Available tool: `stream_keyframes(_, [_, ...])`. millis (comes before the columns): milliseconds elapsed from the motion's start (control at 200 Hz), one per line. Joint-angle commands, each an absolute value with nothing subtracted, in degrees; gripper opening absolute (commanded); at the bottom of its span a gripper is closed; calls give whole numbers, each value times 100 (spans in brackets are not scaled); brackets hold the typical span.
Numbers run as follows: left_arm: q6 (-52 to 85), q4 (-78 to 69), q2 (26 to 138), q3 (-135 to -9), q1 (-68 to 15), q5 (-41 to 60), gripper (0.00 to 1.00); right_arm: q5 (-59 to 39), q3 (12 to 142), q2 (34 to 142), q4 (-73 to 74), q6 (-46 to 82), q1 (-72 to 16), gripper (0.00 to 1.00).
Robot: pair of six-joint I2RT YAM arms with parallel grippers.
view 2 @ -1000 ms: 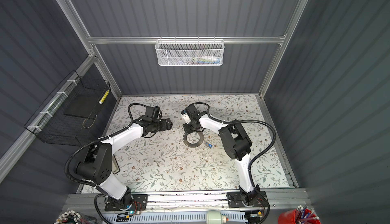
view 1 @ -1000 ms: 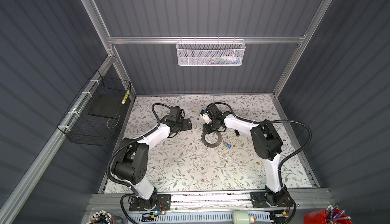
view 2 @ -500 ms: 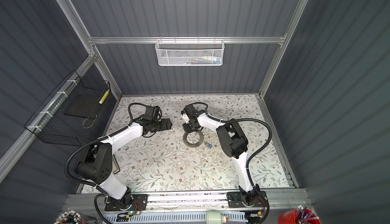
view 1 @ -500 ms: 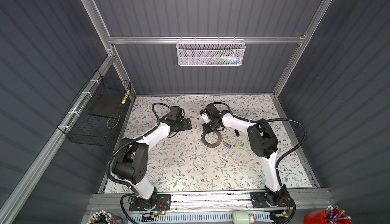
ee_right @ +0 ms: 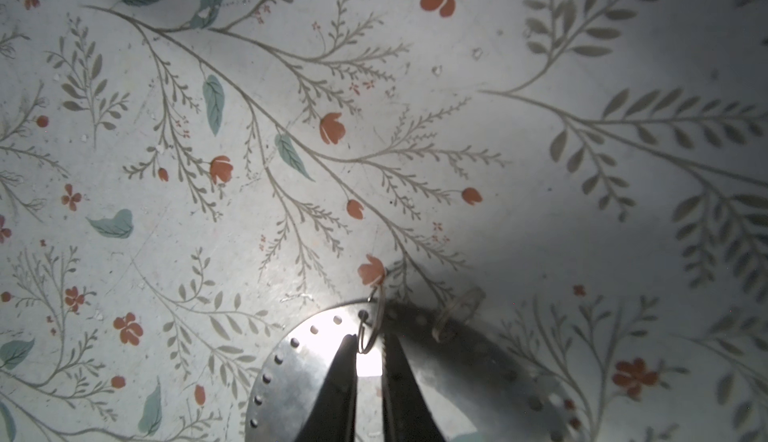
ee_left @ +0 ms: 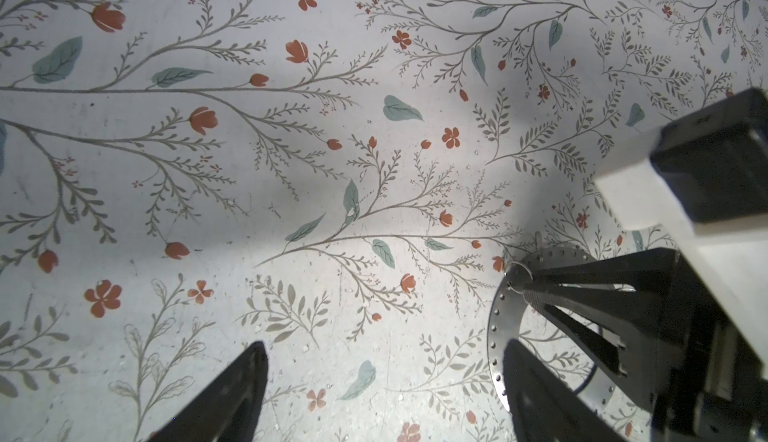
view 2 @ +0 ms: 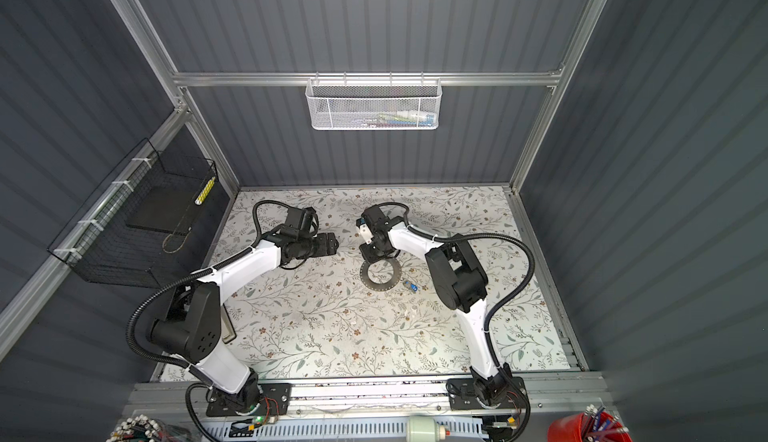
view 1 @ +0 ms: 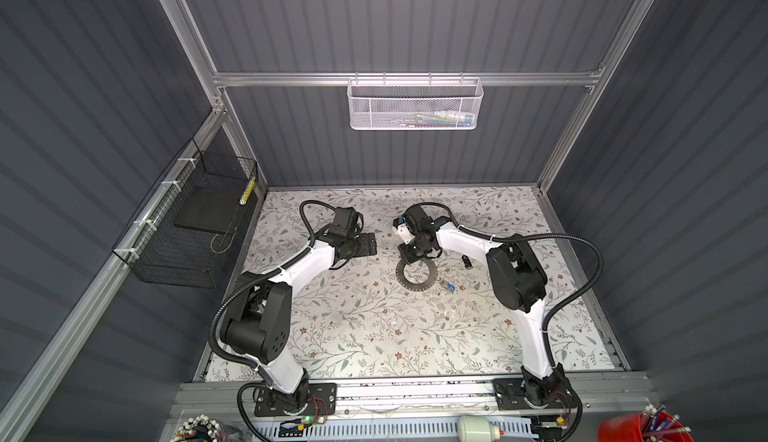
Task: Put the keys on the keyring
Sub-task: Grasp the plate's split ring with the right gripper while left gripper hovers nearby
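A flat metal disc [view 1: 417, 275] with holes round its rim lies mid-table. A small wire keyring [ee_right: 371, 325] is threaded through one rim hole, and a second wire ring [ee_right: 457, 313] sits further along. My right gripper [ee_right: 370, 342] points down at the disc's far edge [view 2: 369, 262], its jaws narrowed onto the keyring. From the left wrist view, its fingers [ee_left: 540, 294] meet at that ring [ee_left: 517, 273]. My left gripper [view 1: 372, 244] hovers to the disc's left, open and empty [ee_left: 383, 346]. The keys are too small to make out.
A blue tag [view 1: 448, 286] lies just right of the disc and a black tag [view 1: 467, 261] beyond it. A white mesh basket [view 1: 414, 105] hangs on the back wall. A black wire basket [view 1: 187, 227] hangs on the left wall.
My right gripper's jaws have drawn together around the wire ring, and its forearm has shifted. The left arm has stayed put.
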State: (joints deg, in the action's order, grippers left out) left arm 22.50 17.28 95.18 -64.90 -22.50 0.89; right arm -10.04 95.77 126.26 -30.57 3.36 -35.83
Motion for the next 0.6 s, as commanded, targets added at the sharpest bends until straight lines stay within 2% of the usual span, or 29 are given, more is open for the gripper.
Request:
stream_keyframes(0, [2127,1882,9598,-6682,-2232,31,89,-1083,9767,12812,-3268,255,-3585,15])
stream_keyframes(170, [2112,1890,9589,-6677,-2232,35,89,-1071,9858,12874,-3333,269,-3579,22])
stream_keyframes(500, [2072,1889,9580,-6678,-2232,0,89,-1176,9836,12809,-3374,203,-3577,12])
stream_keyframes(595, [2045,1879,9568,-6679,-2232,0,89,-1254,9790,12713,-3368,157,-3582,13])
